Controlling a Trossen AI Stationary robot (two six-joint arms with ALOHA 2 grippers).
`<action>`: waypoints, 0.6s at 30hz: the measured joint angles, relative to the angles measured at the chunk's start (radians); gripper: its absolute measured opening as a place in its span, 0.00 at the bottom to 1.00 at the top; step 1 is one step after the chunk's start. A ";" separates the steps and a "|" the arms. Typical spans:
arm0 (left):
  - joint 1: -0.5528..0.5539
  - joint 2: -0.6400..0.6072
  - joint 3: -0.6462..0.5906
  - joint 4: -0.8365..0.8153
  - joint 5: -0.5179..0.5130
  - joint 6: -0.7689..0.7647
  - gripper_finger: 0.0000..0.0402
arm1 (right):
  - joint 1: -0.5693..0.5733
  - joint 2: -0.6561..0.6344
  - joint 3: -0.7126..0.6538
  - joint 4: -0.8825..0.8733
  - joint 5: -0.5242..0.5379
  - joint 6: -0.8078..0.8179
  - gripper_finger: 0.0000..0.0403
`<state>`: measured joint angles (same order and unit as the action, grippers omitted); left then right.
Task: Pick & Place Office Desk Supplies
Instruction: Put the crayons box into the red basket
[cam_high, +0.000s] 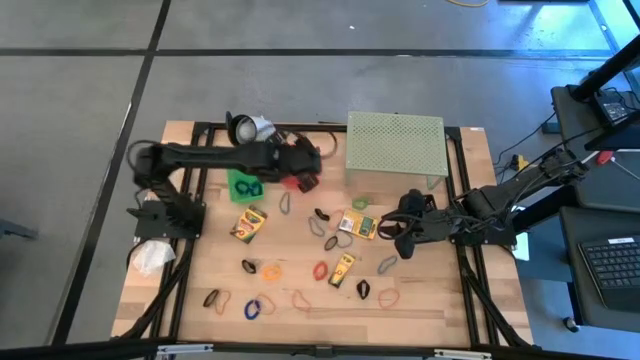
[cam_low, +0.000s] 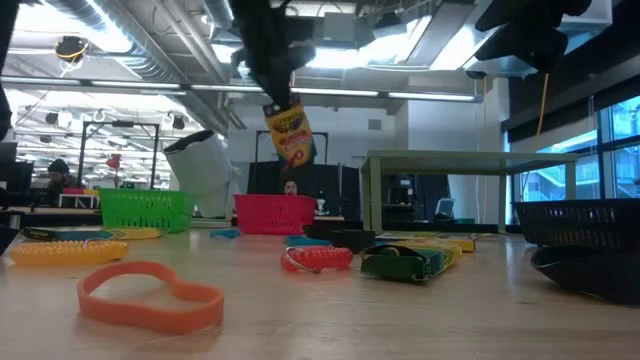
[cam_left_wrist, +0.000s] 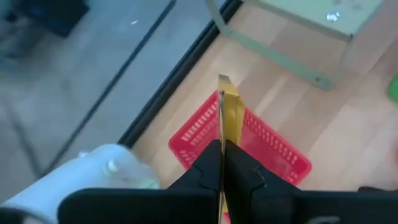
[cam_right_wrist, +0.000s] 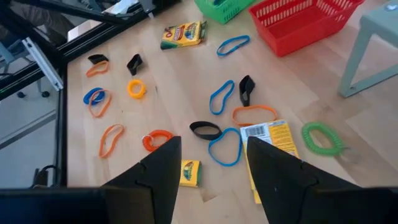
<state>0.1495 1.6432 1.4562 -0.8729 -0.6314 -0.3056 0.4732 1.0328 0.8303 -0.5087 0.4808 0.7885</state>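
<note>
While left gripper (cam_left_wrist: 222, 163) pinches crayon box (cam_left_wrist: 229, 118) — above red basket (cam_left_wrist: 273, 149).

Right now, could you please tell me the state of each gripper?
Left gripper: shut on a crayon box, held above the red basket.
Right gripper: open, holding nothing, above the scattered supplies.

Grey concrete floor (cam_high: 80, 100) w/ dark seam lines around the wooden table (cam_high: 300, 310). Desk w/ keyboard (cam_high: 610, 265) at right edge. Low view: open workshop beyond, ceiling ducts (cam_low: 120, 40) + strip lights (cam_low: 430, 97), windows (cam_low: 615, 140) at right, pale wall (cam_low: 440, 130) behind.
</note>
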 joint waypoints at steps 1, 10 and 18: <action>0.022 -0.026 -0.036 0.027 0.024 0.013 0.00 | 0.000 0.000 0.000 0.000 0.007 0.005 0.46; 0.116 -0.072 -0.224 0.193 0.187 0.076 0.00 | 0.000 0.000 0.000 0.037 0.018 0.014 0.46; 0.116 -0.038 -0.243 0.219 0.142 0.151 0.00 | -0.001 0.000 0.000 0.071 0.040 0.024 0.46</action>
<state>0.2653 1.6048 1.2129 -0.6541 -0.4894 -0.1551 0.4725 1.0328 0.8307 -0.4377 0.5213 0.8124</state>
